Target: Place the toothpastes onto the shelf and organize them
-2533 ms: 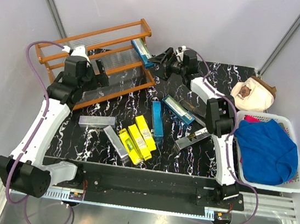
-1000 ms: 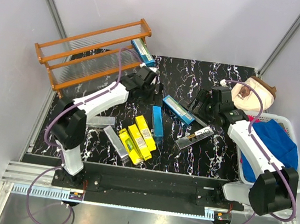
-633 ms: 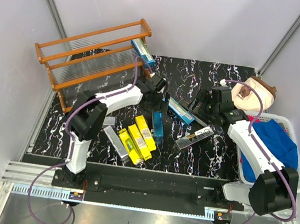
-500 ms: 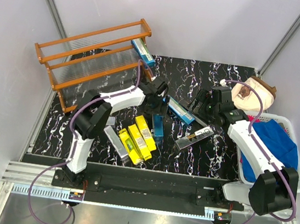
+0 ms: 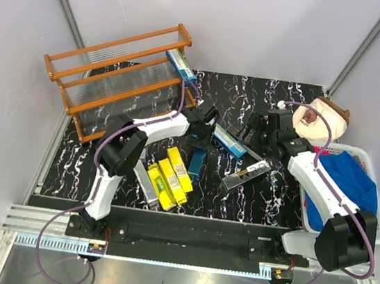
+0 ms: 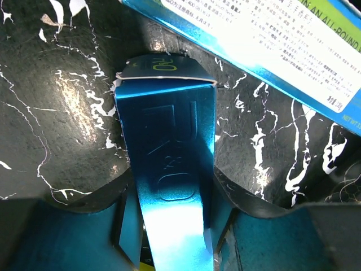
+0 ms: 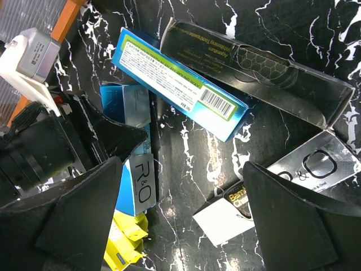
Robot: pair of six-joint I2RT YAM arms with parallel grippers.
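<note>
My left gripper [image 5: 200, 140] [image 6: 169, 195] is shut on the middle of a blue toothpaste carton [image 5: 196, 161] [image 6: 163, 130] at mid-table. The carton fills the gap between both fingers. My right gripper [image 5: 254, 131] [image 7: 186, 220] hangs open above a blue white-labelled carton [image 5: 229, 140] [image 7: 175, 82] and a black carton [image 7: 254, 65], holding nothing. Yellow cartons [image 5: 170, 178] and a silver one [image 5: 144, 183] lie in front of the left arm. A silver-black carton [image 5: 245, 175] [image 7: 316, 164] lies to the right. The orange-brown shelf [image 5: 115, 69] stands at the back left, with one blue carton [image 5: 181, 64] at its right end.
A white basket [image 5: 373, 237] holding a blue cloth [image 5: 338, 189] sits at the table's right edge. A beige and brown object [image 5: 321, 117] lies behind it. Grey walls close in the table at the back and sides.
My left arm swung from the shelf to the blue carton at mid-table, and its gripper closed on it. My right arm came back from the shelf earlier and has since stayed still and open.
</note>
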